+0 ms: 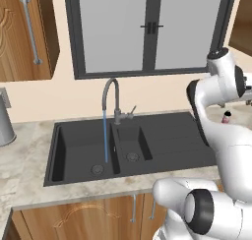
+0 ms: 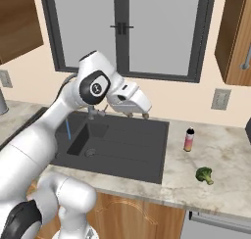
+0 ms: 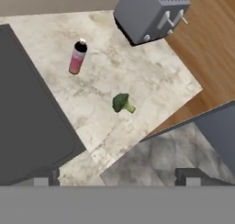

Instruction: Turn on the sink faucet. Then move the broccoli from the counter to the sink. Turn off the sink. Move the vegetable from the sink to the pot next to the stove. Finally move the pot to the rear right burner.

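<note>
Two dark fingertips of the pincer (image 3: 117, 177) rise at the bottom of the hand view, one at the left and one at the right, set wide apart with nothing between them and nothing touched. Beyond them, from left to right in that view, lie the charcoal sink (image 3: 27, 122) edge, then the marbled bench (image 3: 137, 76) carrying a pink bottle with a black cap (image 3: 77, 57), the broccoli (image 3: 122, 103) lying on its side, well apart from the bottle, and a grey toaster (image 3: 149, 12) at the far corner.

From the right base view, the white arm reaches over the sink with the hand hovering above the drainboard, clear of everything. To its left, the sink faucet (image 2: 91, 111) is partly hidden by the arm. To the right the bottle stands upright on the bench near the sink's edge, and the broccoli rests nearer the front edge.

From the left base view, a thin blue stream falls from the gooseneck spout into the large basin.
</note>
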